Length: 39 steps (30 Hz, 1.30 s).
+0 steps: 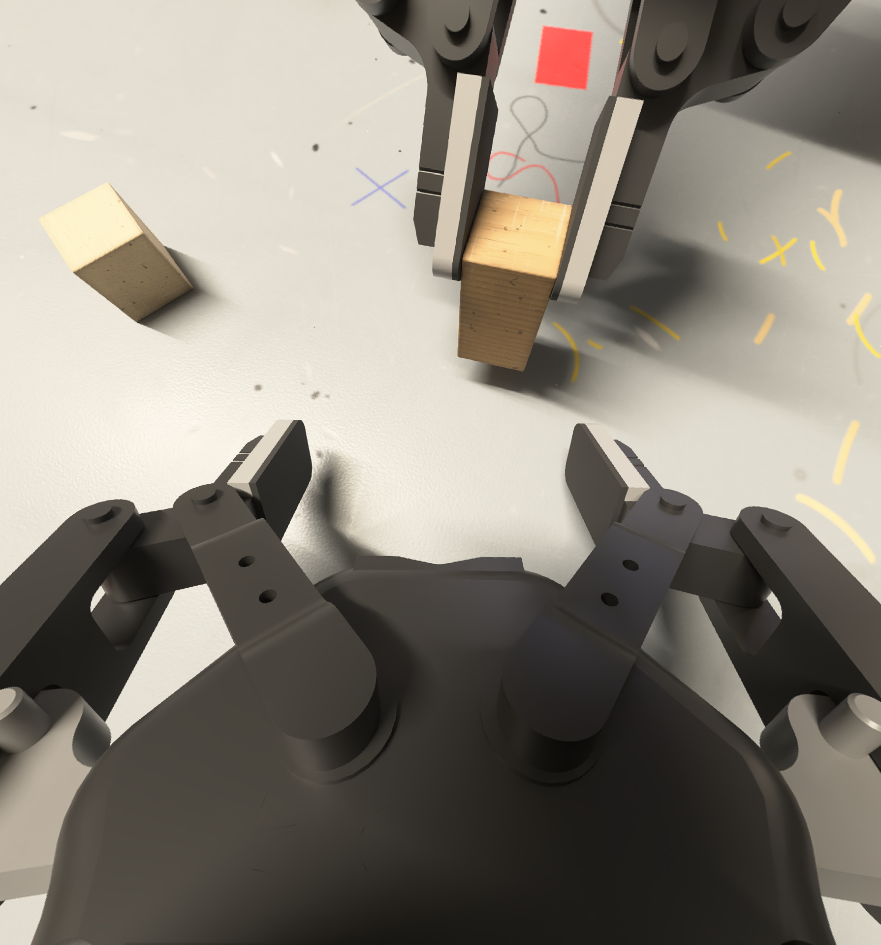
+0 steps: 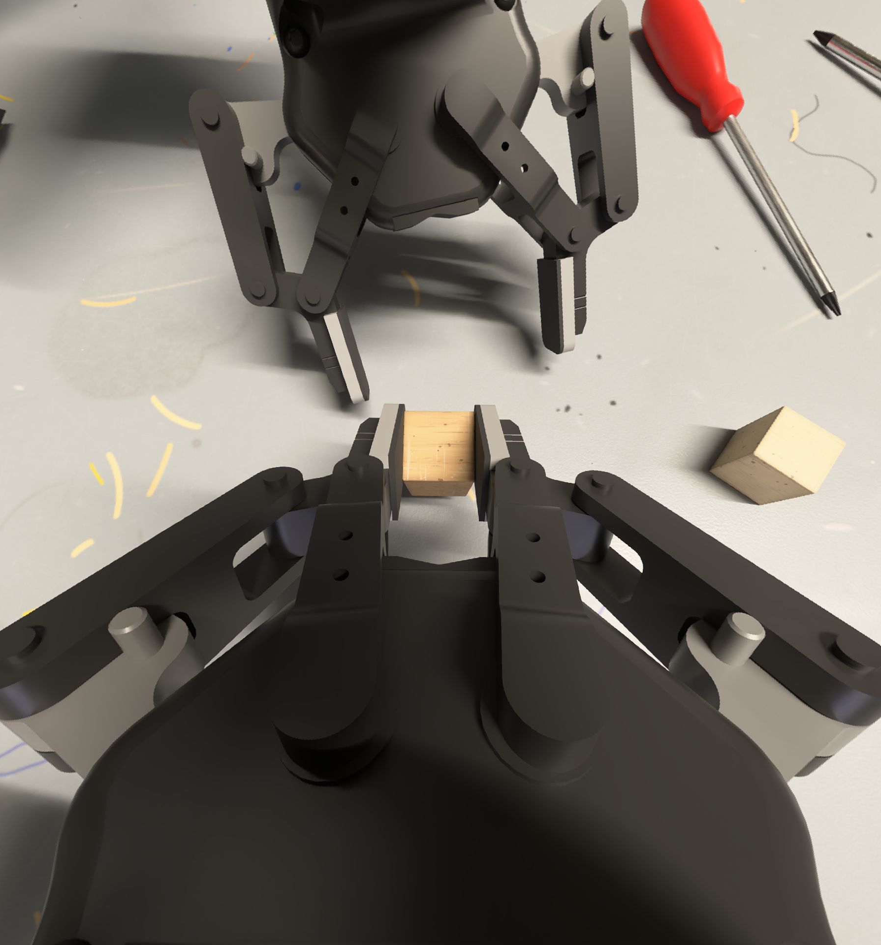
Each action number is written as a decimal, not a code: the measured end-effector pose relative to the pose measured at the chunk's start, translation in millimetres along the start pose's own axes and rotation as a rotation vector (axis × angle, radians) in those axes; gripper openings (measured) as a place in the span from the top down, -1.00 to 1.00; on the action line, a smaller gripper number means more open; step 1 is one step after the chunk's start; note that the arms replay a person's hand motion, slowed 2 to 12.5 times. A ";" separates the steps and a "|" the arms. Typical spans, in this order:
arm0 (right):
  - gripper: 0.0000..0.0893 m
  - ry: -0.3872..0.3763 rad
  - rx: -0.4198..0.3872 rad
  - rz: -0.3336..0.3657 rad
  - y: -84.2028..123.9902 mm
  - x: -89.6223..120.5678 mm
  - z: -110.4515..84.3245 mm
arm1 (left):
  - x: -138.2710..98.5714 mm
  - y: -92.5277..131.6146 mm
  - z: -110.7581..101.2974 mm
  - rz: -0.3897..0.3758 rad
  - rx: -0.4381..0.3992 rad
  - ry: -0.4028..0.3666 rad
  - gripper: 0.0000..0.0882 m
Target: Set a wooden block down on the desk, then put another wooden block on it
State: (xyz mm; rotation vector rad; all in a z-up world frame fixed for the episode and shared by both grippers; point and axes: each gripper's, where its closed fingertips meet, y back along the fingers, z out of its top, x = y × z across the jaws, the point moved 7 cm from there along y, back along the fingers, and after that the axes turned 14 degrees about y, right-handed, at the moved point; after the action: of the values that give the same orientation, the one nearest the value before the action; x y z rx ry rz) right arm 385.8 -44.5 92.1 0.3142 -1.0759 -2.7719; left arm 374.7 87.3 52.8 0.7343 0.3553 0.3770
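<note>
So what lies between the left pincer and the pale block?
Only bare desk, seen in the left wrist view between the left pincer and pale block.

Scribbled grey desk (image 2: pixel 684 358): pale wooden block (image 2: pixel 778 455), red-handled screwdriver (image 2: pixel 725 133), pencil (image 2: pixel 868 56).

Dark grey-brown gripper bodies, pinned linkage arms, and fingers (image 1: pixel 254 468) faced with pale grey pads.

We see an orange-tan block (image 1: pixel 512 276) (image 2: pixel 438 450) upright, clamped on two sides, its lower end just above the desk (image 1: pixel 326 358) (image 2: pixel 633 368). A paler block (image 1: pixel 116 253) (image 2: pixel 778 455) lies free, well apart, askew.
</note>
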 end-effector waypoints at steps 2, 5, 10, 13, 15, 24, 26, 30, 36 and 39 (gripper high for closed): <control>0.47 0.002 0.000 0.000 0.0 0.1 0.0 | 0.0 0.0 0.0 0.000 0.000 0.000 -0.94; 0.47 0.001 -0.001 0.000 0.0 0.1 -0.1 | 0.0 0.0 0.0 0.000 0.000 0.000 -0.94; 0.47 -0.002 -0.004 0.000 0.0 0.2 -0.2 | 0.0 0.0 0.0 0.000 0.000 0.000 -0.94; 0.47 -0.005 -0.005 0.001 -0.1 0.3 -0.4 | 0.0 0.0 0.0 0.000 0.000 0.000 -0.94; 0.47 -0.007 -0.004 0.002 -0.2 0.5 -0.6 | 0.0 0.0 0.0 0.000 0.000 0.000 -0.94; 0.47 0.002 0.069 0.007 -7.5 2.8 -8.1 | 0.0 0.0 0.0 0.000 0.000 0.000 -0.94; 0.34 0.008 0.081 0.006 -9.8 3.4 -8.9 | 0.0 0.0 0.0 0.000 0.000 0.000 -0.94; -0.09 0.004 0.067 0.026 -12.2 6.2 -7.5 | 0.0 0.0 0.0 0.000 0.000 0.000 -0.94; -0.32 -0.027 0.034 0.023 -8.2 3.7 -5.0 | 0.0 0.0 0.0 0.000 0.000 0.000 -0.94; -0.46 -0.040 0.022 0.011 -5.8 1.9 -5.1 | 0.0 0.0 0.0 0.000 0.000 0.000 -0.94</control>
State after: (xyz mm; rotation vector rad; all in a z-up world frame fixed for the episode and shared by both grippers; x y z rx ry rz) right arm 384.9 -44.0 84.2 0.2561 -1.1146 -2.7693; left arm 374.7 87.3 52.8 0.7343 0.3552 0.3770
